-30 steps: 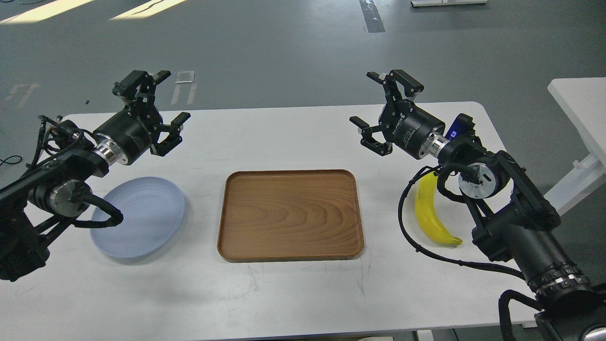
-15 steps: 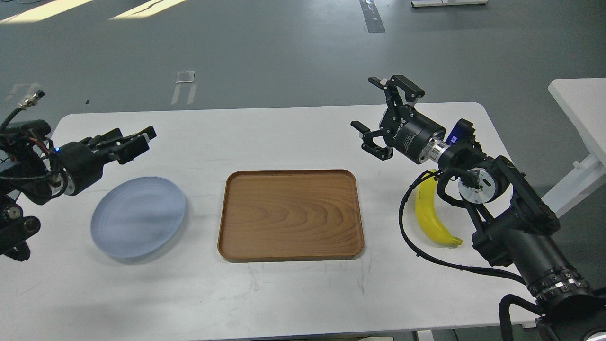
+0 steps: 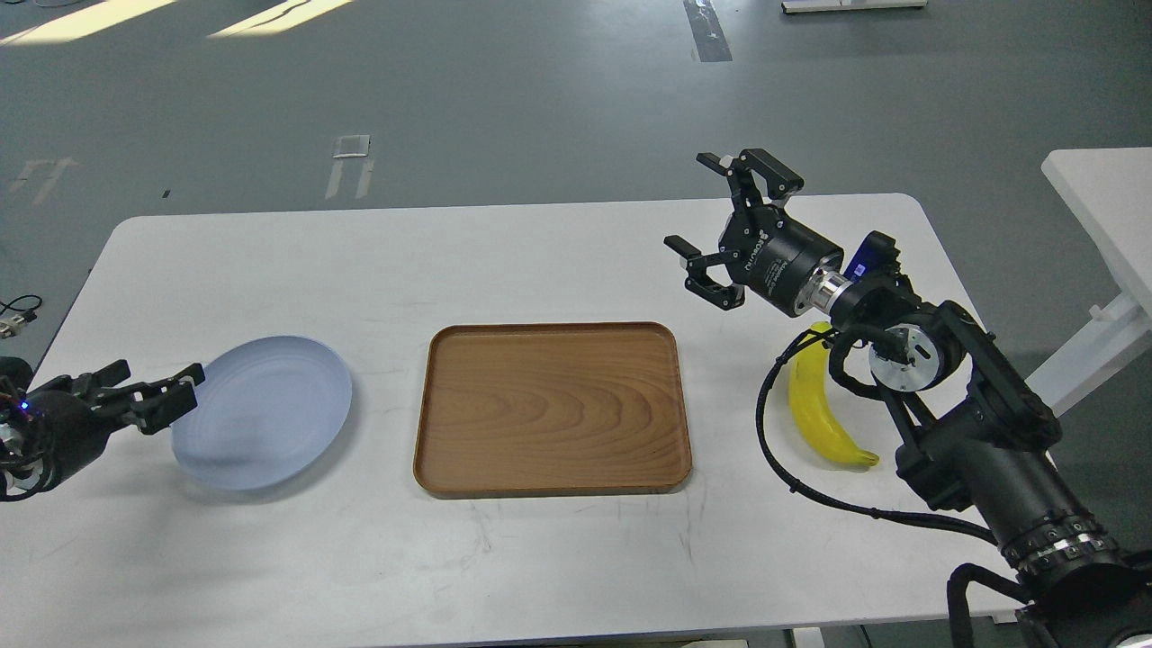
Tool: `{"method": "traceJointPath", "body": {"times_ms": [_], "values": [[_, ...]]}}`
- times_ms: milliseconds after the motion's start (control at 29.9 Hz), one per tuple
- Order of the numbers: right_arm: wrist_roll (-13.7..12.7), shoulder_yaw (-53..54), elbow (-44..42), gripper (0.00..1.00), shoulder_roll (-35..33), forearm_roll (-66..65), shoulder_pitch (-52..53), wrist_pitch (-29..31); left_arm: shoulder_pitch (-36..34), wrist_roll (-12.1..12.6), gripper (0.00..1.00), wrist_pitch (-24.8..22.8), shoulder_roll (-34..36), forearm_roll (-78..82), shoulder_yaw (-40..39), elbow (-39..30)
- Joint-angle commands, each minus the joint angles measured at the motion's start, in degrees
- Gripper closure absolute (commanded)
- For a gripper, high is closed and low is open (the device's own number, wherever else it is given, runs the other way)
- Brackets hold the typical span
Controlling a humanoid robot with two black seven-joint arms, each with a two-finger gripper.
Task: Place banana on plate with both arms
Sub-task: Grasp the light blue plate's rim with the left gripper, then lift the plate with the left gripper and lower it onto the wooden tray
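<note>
The rectangular brown wooden tray [image 3: 552, 408] lies between both hands. The right hand [image 3: 720, 229], fingers apart, hovers beyond the curved yellow banana [image 3: 821, 409]. The left hand [image 3: 148, 391], fingers apart, sits just beside the round pale blue-grey plate [image 3: 263, 411].

banana [image 3: 823, 414] top end hidden behind right arm [image 3: 909, 351]; left arm [image 3: 36, 432] cut off by left edge.

Matt blue-grey plate [image 3: 270, 409], grained wooden tray [image 3: 551, 409], smooth glossy banana [image 3: 823, 416], white table [image 3: 504, 261].
</note>
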Motion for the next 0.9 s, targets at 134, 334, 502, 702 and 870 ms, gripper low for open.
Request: {"method": "traceJointPath", "body": {"times_ms": [134, 334, 502, 702, 870], "values": [[0.01, 0.05, 0.1, 0.0, 0.0, 0.0, -0.46, 0.01, 1.55, -0.1, 0.05, 0.01, -0.24, -1.81, 0.14, 0.87], [0.01, 0.13, 0.53, 0.0, -0.08, 0.0, -0.63, 0.01, 2.43, -0.63, 0.14, -0.08, -3.84, -1.99, 0.22, 5.96], [0.01, 0.13, 0.71, 0.0, -0.08, 0.0, -0.9, 0.01, 3.31, -0.72, 0.27, -0.35, -4.72, -2.43, 0.14, 6.84], [0.01, 0.05, 0.62, 0.0, -0.08, 0.0, -0.98, 0.01, 3.48, -0.72, 0.62, -0.61, -5.51, -2.43, 0.14, 6.84], [0.01, 0.05, 0.62, 0.0, -0.17, 0.0, -1.25, 0.01, 3.57, -0.81, 0.88, -0.7, -6.39, -2.6, 0.22, 6.84]]}}
